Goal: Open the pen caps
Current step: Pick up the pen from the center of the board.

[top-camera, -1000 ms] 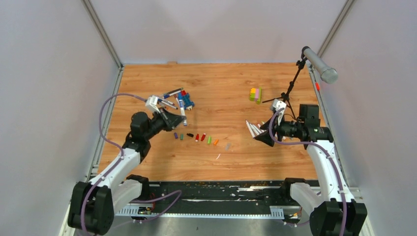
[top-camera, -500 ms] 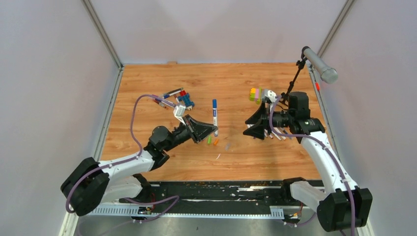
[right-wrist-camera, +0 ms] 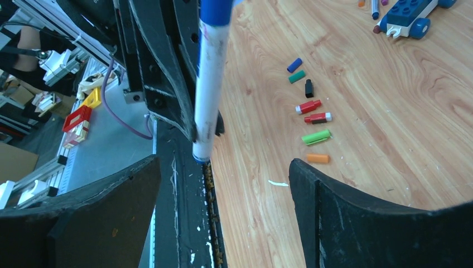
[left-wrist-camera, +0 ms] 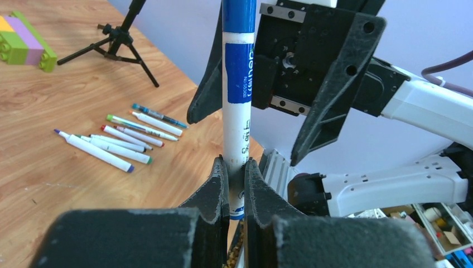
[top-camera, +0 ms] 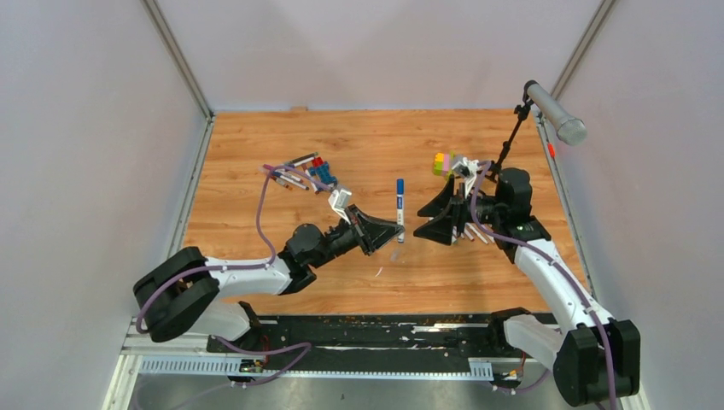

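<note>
My left gripper [top-camera: 398, 231] [left-wrist-camera: 236, 163] is shut on the lower barrel of a white pen [top-camera: 399, 198] [left-wrist-camera: 239, 84] with a blue cap on top, and holds it upright above the table's middle. My right gripper [top-camera: 418, 221] [right-wrist-camera: 223, 206] is open wide, level with that pen and just right of it, not touching it. The pen also shows in the right wrist view [right-wrist-camera: 209, 84]. Several loose pen caps [right-wrist-camera: 309, 106] lie in a row on the wood. Several uncapped pens [left-wrist-camera: 122, 137] lie under the right arm. More capped pens [top-camera: 289, 175] lie at the far left.
A blue-and-red toy brick figure [top-camera: 321, 172] lies by the far-left pens. A yellow-green-pink block stack [top-camera: 442, 163] and a black microphone stand [top-camera: 512, 141] are at the back right. A small white sliver [top-camera: 378, 272] lies on the wood near the front.
My left gripper has carried the blue-capped pen from the far-left pile rightward to the table's middle. My right gripper has swung left to face it, jaws open.
</note>
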Available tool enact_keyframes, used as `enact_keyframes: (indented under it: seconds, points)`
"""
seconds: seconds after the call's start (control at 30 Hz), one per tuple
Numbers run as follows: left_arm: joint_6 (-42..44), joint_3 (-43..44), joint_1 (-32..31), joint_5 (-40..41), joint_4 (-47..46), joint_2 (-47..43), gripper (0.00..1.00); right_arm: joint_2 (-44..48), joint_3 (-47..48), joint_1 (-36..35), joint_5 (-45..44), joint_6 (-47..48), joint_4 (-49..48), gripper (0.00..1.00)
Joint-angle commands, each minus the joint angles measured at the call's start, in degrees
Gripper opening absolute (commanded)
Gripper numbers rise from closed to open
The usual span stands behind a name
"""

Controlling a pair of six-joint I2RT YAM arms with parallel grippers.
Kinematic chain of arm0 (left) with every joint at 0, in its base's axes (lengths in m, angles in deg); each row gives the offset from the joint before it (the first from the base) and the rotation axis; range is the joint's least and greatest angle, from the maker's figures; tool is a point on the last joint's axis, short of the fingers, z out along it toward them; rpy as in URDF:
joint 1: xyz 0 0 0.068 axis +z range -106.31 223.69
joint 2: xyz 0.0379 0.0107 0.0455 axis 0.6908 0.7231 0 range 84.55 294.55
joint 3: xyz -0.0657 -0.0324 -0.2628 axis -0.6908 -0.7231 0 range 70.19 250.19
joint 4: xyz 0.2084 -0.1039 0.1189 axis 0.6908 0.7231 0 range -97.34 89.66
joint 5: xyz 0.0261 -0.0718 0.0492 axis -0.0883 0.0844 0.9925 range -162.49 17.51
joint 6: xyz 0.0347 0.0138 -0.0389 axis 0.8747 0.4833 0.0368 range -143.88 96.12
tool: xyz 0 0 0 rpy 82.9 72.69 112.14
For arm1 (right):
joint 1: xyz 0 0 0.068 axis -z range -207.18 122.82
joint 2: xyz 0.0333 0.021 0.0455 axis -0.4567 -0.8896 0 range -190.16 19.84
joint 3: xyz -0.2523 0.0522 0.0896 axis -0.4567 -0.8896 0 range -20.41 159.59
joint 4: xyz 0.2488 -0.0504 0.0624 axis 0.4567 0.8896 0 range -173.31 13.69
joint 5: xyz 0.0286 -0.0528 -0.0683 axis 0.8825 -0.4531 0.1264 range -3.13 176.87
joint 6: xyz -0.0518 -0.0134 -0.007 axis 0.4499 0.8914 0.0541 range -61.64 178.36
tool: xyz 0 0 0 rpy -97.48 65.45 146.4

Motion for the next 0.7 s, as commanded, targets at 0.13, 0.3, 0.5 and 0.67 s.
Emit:
enact_keyframes:
  seconds: [0.13, 0.3, 0.5, 0.67]
  points:
    - [0.91, 4.49, -2.65, 3.27, -7.18, 5.85, 0.0, 0.43, -3.19, -0.47, -2.88, -13.26, -14.94, 0.85]
    - [1.18, 5.69, -4.25, 4.08, -7.24, 7.71, 0.0, 0.04, -5.22, -0.82, -3.82, -18.2, -20.13, 0.84]
    - [1.27, 6.94, -5.46, 4.61, -7.22, 9.55, 0.0, -0.55, -5.87, -1.16, -5.27, -21.14, -22.12, 0.79]
    - [1.27, 7.52, -6.06, 4.97, -7.43, 10.46, 0.0, -0.83, -6.58, -1.52, -5.8, -22.63, -23.53, 0.58]
